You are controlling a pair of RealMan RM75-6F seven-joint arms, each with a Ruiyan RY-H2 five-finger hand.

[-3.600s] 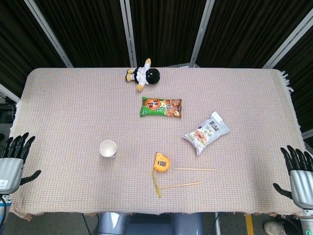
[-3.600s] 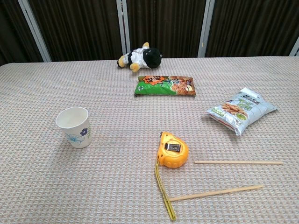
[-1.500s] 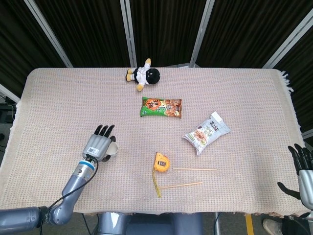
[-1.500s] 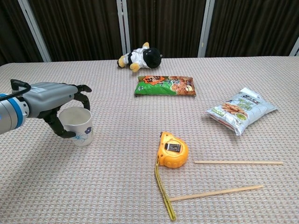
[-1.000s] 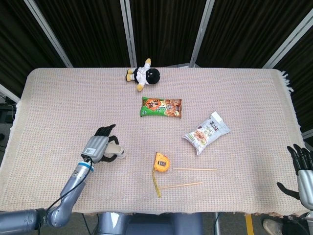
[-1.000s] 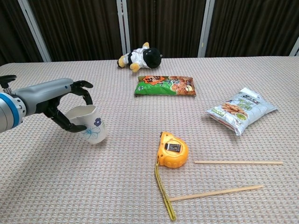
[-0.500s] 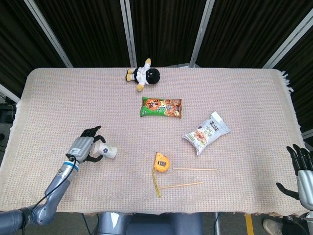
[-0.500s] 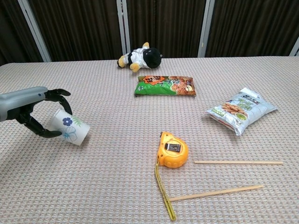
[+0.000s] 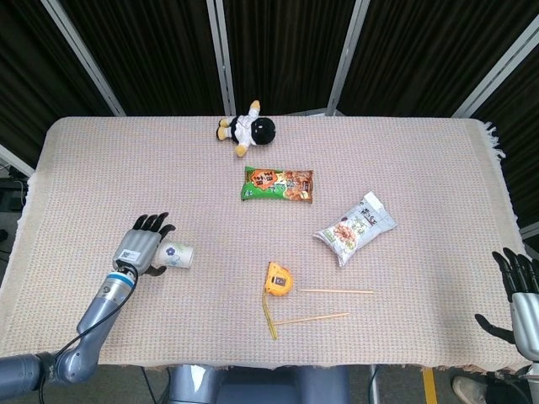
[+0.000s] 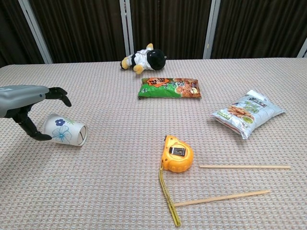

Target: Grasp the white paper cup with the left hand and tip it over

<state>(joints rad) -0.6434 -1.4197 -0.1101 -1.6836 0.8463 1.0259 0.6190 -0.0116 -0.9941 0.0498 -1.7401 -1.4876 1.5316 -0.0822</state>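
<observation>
- White paper cup point(image 10: 64, 133) on its side, left of tape measure point(image 10: 178, 154).
- Left hand point(image 10: 29, 107) open, fingers spread over cup base.
- Move in to grasp; avoid rolling cup.

Bright even light, soft shadows, sharp pics.

Open desk point(image 9: 101, 177) around the tipped cup
Bare cloth is seen on all sides of the white paper cup point(image 9: 176, 255) except at the left hand; the tape measure point(image 9: 279, 279) lies well apart.
</observation>
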